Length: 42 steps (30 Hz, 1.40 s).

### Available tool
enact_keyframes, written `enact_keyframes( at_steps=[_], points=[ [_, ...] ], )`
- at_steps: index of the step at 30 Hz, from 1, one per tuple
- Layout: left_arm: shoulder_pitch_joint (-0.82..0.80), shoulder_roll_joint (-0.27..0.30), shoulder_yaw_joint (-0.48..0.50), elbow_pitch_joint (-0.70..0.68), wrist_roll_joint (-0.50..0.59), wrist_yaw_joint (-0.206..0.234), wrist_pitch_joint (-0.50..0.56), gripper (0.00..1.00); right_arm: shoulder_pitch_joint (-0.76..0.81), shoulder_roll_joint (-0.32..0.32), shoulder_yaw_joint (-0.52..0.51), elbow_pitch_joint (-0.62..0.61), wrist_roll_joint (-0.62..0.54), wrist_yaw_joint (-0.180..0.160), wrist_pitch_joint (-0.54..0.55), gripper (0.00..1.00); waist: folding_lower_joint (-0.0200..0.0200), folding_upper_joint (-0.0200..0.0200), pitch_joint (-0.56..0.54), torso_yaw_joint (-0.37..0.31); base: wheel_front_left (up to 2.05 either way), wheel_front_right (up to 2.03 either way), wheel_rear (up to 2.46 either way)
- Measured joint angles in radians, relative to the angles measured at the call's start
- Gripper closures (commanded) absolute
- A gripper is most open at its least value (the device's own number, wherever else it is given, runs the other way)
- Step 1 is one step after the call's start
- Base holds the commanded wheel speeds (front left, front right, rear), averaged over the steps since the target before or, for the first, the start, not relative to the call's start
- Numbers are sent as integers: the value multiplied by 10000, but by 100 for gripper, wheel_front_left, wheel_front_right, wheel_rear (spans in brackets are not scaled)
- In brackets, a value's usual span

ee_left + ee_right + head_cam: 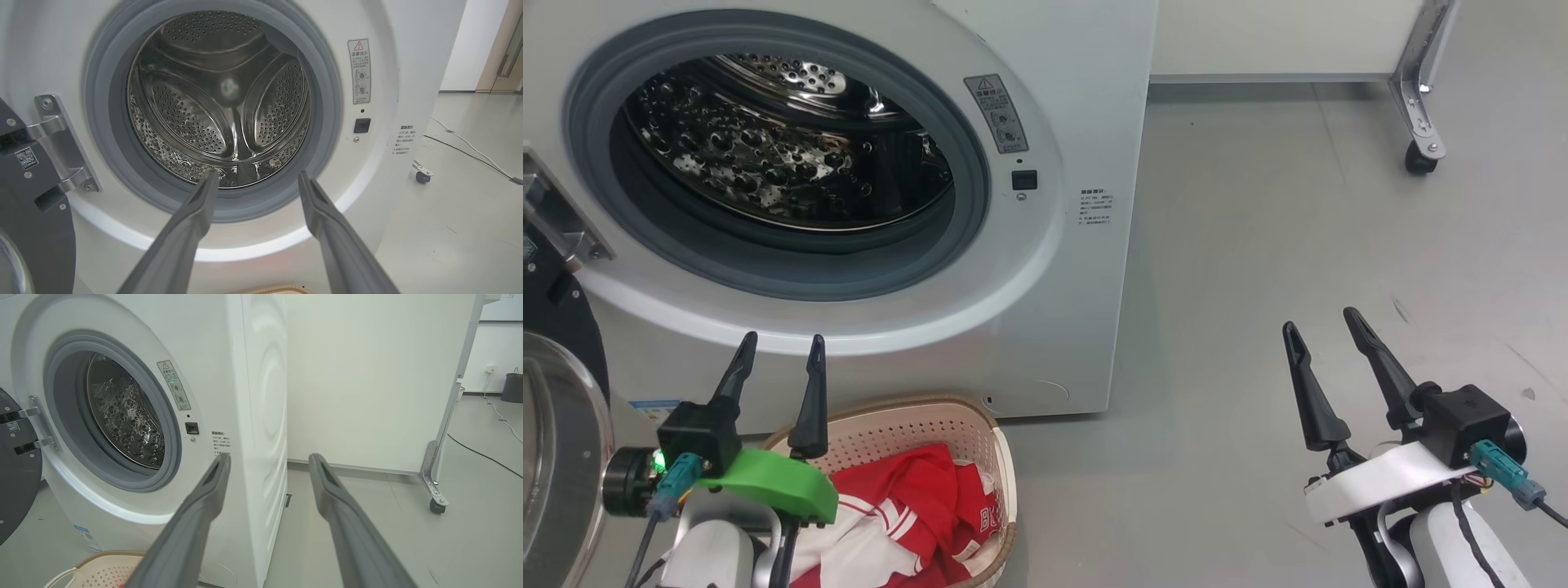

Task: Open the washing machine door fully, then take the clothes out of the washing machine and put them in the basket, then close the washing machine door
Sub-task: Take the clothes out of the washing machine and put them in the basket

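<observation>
The washing machine is standing with its round opening uncovered. The washing machine door is hanging swung out at the left edge of the head view, showing part of its black rim and clear glass bowl, and its metal hinge is sitting bolted just beside the grey gasket. The perforated steel drum is showing bare, shiny metal through the opening. The clothes, red with white sleeves and striped trim, are lying bunched in the basket, which is sitting on the grey floor just in front of the washer's lower front, below the opening. The left gripper is hovering over the basket's near left side with its two dark fingers pointing up toward the lower rim of the opening, its jaws standing wide apart and holding nothing. In the left wrist view the left gripper is aiming at the bottom edge of the drum, with the gasket showing between its fingers. The right gripper is hanging well to the right of the machine over bare floor, its jaws likewise spread wide and empty. In the right wrist view it is pointing toward the washer's front right corner and the white partition behind, whose caster wheel is resting on the floor.
</observation>
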<state>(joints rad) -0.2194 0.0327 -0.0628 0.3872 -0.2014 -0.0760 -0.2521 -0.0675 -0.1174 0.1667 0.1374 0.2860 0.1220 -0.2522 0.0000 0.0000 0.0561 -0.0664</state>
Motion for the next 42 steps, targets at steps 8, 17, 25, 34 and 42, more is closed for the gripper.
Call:
enact_keyframes(
  at_steps=[8, 17, 25, 34, 42],
  points=[
    [895, 2, -94, -1011, -364, 4, 0, 0, 193, -44, 136, 291, -46, 0, 0, 0, 0, 0, -202, 17, 0, 0, 0],
    [1615, 10, -468, -1668, -859, 104, 0, 0, 315, -84, 215, 652, -46, 0, 77, 0, 0, 0, -293, 15, 0, 0, 0],
    [2209, 17, -527, -1779, -1367, 460, 0, 0, 359, -73, 249, 863, -40, 0, 282, 0, 0, 0, -350, 49, 0, 0, 0],
    [2388, 23, -686, -2054, -1519, 617, 0, 0, 358, -56, 280, 963, -25, 0, 416, 0, 0, 0, -316, 59, 0, 0, 0],
    [2538, 27, -694, -2119, -1620, 637, 0, 0, 358, -58, 278, 972, -25, 0, 416, 0, 0, 0, -296, 72, 0, 0, 0]
  ],
)
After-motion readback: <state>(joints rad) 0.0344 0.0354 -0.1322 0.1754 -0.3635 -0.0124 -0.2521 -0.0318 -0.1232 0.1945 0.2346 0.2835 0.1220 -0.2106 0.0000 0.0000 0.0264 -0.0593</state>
